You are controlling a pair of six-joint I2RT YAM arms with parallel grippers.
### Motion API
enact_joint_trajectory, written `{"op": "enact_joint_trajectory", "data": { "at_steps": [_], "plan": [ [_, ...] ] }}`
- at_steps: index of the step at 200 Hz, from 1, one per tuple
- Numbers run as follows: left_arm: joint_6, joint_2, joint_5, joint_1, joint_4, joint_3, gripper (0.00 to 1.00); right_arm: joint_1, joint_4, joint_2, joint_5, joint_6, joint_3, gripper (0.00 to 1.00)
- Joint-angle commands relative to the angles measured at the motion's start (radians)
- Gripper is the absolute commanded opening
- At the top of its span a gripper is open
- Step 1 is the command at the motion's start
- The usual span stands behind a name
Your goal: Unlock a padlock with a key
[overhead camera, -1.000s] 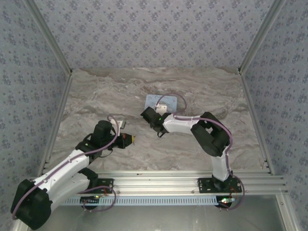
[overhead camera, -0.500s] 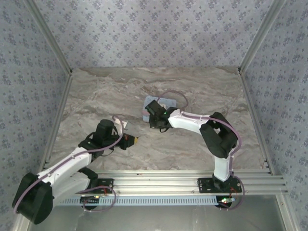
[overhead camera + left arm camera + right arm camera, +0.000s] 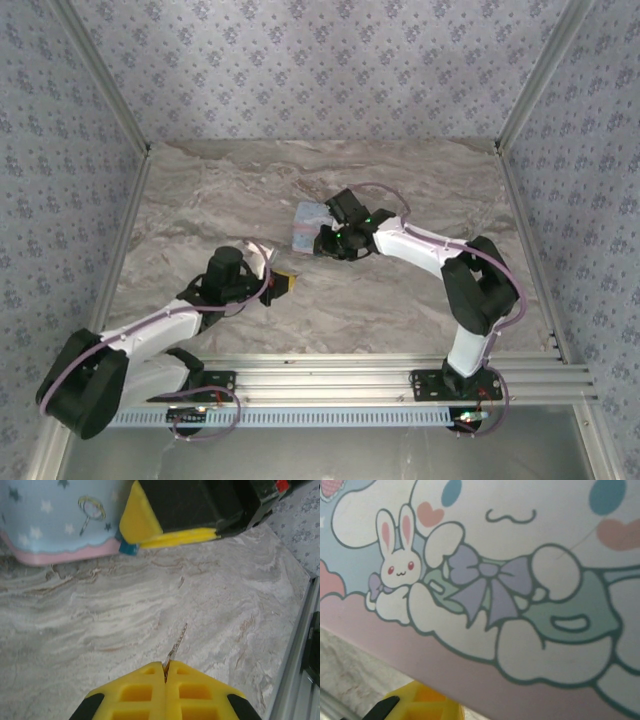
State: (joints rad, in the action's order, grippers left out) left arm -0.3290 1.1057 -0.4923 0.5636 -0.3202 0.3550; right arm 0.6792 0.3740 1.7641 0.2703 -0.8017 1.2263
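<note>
A thin silvery key (image 3: 177, 642) sticks out from between the yellow fingertips of my left gripper (image 3: 165, 667), which is shut on it. That gripper (image 3: 287, 282) hovers over the marble, just near-left of the tin. My right gripper (image 3: 322, 241) sits at the tin's near edge. One of its yellow fingers (image 3: 142, 522) lies against the tin in the left wrist view. A tiny blue piece (image 3: 127, 548), likely the padlock, shows at that finger's tip beside the tin's rim. Whether the right jaws hold it is hidden.
The pale blue tin (image 3: 310, 215) with a white cartoon animal and pink border (image 3: 520, 580) lies mid-table under my right wrist. Grey marble tabletop (image 3: 100, 610) lies between key and tin. A metal rail (image 3: 300, 655) runs along the near edge. Papered walls enclose the table.
My right gripper rose and turned at the tin. My left gripper carried the key right and away, closer to the tin.
</note>
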Motion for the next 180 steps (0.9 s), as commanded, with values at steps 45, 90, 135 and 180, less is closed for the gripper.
{"op": "enact_joint_trajectory", "data": {
  "at_steps": [45,90,135,180],
  "plan": [
    [0.004,0.119,0.013,0.007,-0.376,-0.044,0.0,-0.045,-0.046,-0.057,0.21,-0.123,-0.069,0.0],
    [-0.008,0.224,-0.036,0.007,-0.5,-0.045,0.0,-0.081,-0.071,-0.072,0.296,-0.17,-0.091,0.0],
    [0.007,0.298,-0.043,0.006,-0.561,-0.039,0.0,-0.108,-0.088,-0.087,0.351,-0.216,-0.109,0.0],
    [0.004,0.379,-0.062,0.009,-0.619,-0.009,0.0,-0.12,-0.076,-0.101,0.366,-0.237,-0.113,0.0]
  ]
}}
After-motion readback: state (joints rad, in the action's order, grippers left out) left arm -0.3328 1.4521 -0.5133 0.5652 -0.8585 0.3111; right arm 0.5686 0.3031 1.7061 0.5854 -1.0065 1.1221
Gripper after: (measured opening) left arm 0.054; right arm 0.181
